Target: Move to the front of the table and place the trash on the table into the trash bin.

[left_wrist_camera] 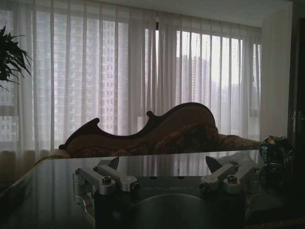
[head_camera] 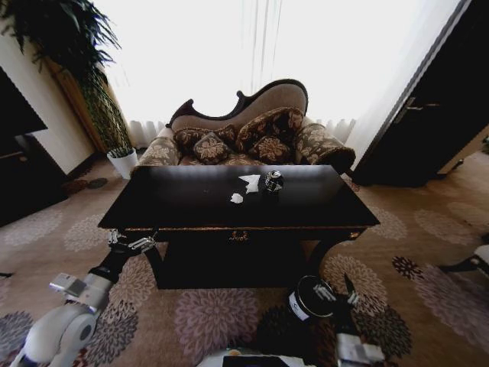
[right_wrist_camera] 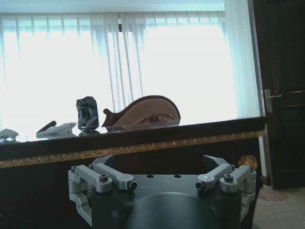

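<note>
Parked at table (head_camera: 191, 210) front; pick not started.
Left gripper (head_camera: 131, 244) lower left by table edge, jaws apart; trash (head_camera: 260, 184) centre frame on tabletop; trash bin (head_camera: 312, 297) lower right beside right gripper (head_camera: 336, 293), jaws apart. Next probably needs a reach to the can.

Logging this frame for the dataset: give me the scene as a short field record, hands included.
table: glossy black table, directly ahead of the robot
trash on table: crumpled can upright, white paper scraps beside it, smaller scrap nearer the front edge
trash bin: dark bin on the carpet in front of the table, to the robot's right
left hand: open, empty, at the table's front left corner
right hand: open, empty, low by the bin, below tabletop height
behind table: patterned sofa
</note>
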Controlling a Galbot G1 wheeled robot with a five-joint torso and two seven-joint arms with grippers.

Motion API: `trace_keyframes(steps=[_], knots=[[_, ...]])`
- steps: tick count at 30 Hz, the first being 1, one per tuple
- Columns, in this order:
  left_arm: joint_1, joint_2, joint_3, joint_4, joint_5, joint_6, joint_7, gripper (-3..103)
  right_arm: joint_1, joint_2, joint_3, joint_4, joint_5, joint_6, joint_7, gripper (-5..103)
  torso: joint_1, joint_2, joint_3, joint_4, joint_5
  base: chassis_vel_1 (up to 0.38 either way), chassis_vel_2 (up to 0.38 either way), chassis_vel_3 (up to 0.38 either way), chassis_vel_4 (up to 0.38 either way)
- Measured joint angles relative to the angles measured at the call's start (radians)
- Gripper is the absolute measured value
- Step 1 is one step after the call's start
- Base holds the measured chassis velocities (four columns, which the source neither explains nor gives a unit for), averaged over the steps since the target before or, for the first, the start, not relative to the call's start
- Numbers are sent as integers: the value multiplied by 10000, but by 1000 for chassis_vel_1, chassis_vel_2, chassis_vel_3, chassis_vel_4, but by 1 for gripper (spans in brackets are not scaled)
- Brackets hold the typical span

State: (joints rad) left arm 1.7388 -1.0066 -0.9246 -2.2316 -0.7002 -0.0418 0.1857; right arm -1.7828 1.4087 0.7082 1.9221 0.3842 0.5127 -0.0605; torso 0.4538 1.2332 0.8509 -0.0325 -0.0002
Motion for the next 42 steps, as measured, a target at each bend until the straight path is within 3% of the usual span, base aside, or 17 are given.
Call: trace_keyframes(steps=[12,16,18,21,27,30,42], knots=[[0,0,0,0,-1,0,0,100,831,-1140,-165,1839,612,-2194,135,100,0,0,1,0,0,0,0,0,0],[0,0,0,0,0,0,0,100,1433,-1851,-384,2143,798,-2943,224,100,0,0,1,0,0,0,0,0,0],[1,0,0,0,-1,0,0,100,1520,-1981,-427,2147,822,-3026,238,100,0,0,1,0,1,0,0,0,0],[0,0,0,0,-1,0,0,100,1967,-2930,-687,2138,1018,-3522,366,100,1,0,1,1,-1,0,0,0,0],[0,0,0,0,-1,0,0,100,2429,-3868,-1019,2058,1315,-4068,515,100,0,0,1,0,1,0,0,0,0],[1,0,0,0,-1,0,0,100,2766,-4700,-1260,1758,1751,-4555,543,100,1,-1,1,1,0,0,0,0,0],[0,0,-1,0,-1,0,0,100,4718,-6391,-2602,106,3056,-5332,816,100,1,0,1,0,1,0,0,0,0]])
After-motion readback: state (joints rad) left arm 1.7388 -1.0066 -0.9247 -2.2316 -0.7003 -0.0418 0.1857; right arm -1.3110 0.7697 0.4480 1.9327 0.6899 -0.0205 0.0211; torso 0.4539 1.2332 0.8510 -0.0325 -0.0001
